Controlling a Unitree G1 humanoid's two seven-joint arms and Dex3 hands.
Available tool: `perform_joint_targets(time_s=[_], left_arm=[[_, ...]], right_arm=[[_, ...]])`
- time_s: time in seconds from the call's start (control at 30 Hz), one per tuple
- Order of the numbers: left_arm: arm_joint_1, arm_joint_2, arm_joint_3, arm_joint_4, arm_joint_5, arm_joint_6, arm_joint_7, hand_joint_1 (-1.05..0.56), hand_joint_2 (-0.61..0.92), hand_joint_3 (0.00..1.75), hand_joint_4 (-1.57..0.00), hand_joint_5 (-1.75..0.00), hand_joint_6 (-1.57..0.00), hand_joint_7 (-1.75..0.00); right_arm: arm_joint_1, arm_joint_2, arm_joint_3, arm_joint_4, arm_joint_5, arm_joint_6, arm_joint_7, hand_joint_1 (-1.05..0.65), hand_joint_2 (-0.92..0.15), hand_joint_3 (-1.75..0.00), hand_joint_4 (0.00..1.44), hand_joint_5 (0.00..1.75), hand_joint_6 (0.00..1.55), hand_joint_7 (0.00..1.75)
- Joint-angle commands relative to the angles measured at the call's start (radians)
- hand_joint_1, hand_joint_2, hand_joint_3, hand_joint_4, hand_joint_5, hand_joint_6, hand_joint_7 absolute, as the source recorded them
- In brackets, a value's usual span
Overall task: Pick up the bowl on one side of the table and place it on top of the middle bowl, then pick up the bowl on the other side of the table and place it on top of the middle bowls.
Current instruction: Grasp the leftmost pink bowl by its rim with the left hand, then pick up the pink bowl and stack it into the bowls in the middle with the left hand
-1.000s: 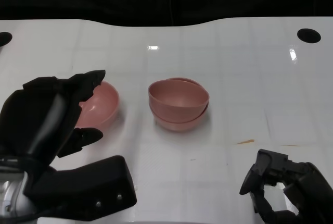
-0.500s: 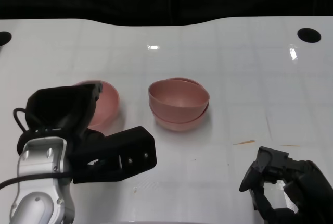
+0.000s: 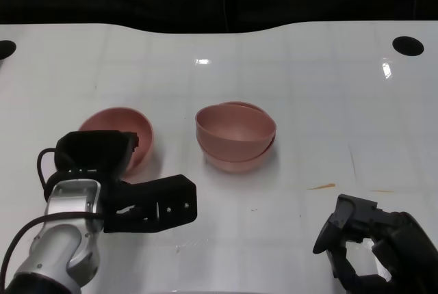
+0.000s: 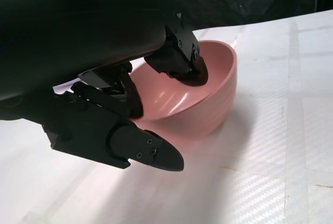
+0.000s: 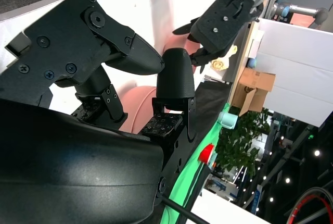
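Reaching over the left bowl [image 3: 118,130], the left hand [image 3: 102,164] is hooking fingers [image 4: 179,60] inside its rim without clamping; two stacked bowls [image 3: 235,135] are sitting mid-bench [image 3: 328,102]; the right hand [image 3: 373,246] is lying curled, holding nothing.

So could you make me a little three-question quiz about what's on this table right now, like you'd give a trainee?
1. True or false: the middle stack already holds two pink bowls, one nested in the other.
2. Which hand is at the lone side bowl? A) the left hand B) the right hand C) neither
3. Fill in: in the left wrist view, a fingertip of that hand reaches over the rim and ____ the bowl.

Key:
1. True.
2. A. The right hand sits low near the table's front edge, away from all bowls.
3. Into.
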Motion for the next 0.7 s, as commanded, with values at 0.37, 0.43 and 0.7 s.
perform_joint_targets(time_s=[0.37,0.43,0.7], left_arm=[[-0.078,0.09,-0.047,-0.006,-0.023,-0.077,0.151,-0.33,0.92,0.23,-0.82,-1.75,-0.74,-1.04],[-0.084,0.099,-0.045,-0.025,-0.025,-0.081,0.161,-0.34,0.92,0.19,-0.83,-1.75,-0.8,-0.91],[-0.1,0.141,-0.026,-0.085,-0.045,-0.102,0.189,-0.31,0.92,0.1,-0.87,-1.75,-0.79,-1.15]], right_arm=[[0.006,-0.005,-0.018,-0.005,0.004,0.006,-0.002,-0.24,-0.48,-1.23,0.88,1.75,0.76,1.51],[0.004,-0.006,-0.019,0.0,0.002,-0.002,-0.002,-0.24,-0.48,-1.23,0.88,1.75,0.77,1.51],[0.004,-0.001,-0.017,0.003,0.002,-0.007,-0.003,-0.23,-0.48,-1.23,0.89,1.75,0.77,1.5]])
